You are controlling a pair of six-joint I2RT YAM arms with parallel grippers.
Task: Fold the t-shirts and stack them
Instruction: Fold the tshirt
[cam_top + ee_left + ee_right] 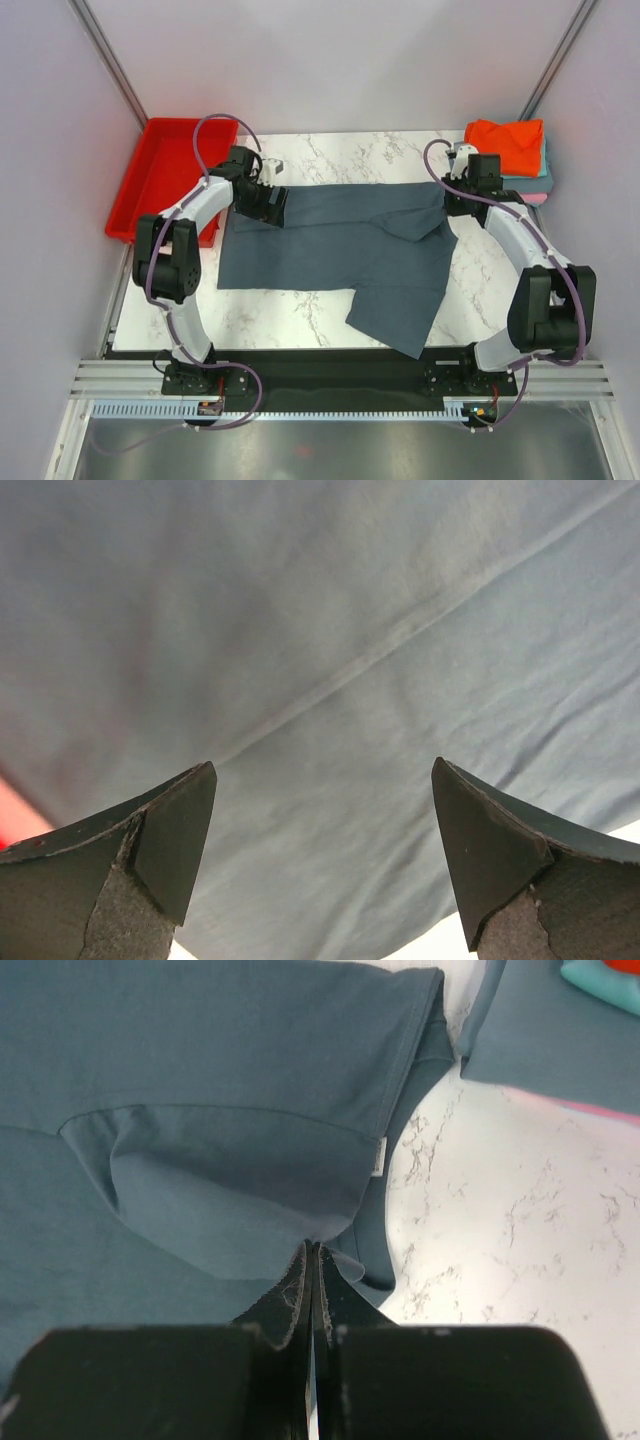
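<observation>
Shirt (pixel 340 250) in blue-grey lies spread across the middle of the marble table (pixel 300 310), one sleeve trailing toward the lower edge. The left gripper (pixel 272 200) hangs at its upper-left corner, jaws wide apart, gripping nothing. The right gripper (pixel 312 1250), at the shirt's upper right, is shut and empty above a fold of cloth. Just behind it is the stack of folded shirts (pixel 510 150), orange on top.
</observation>
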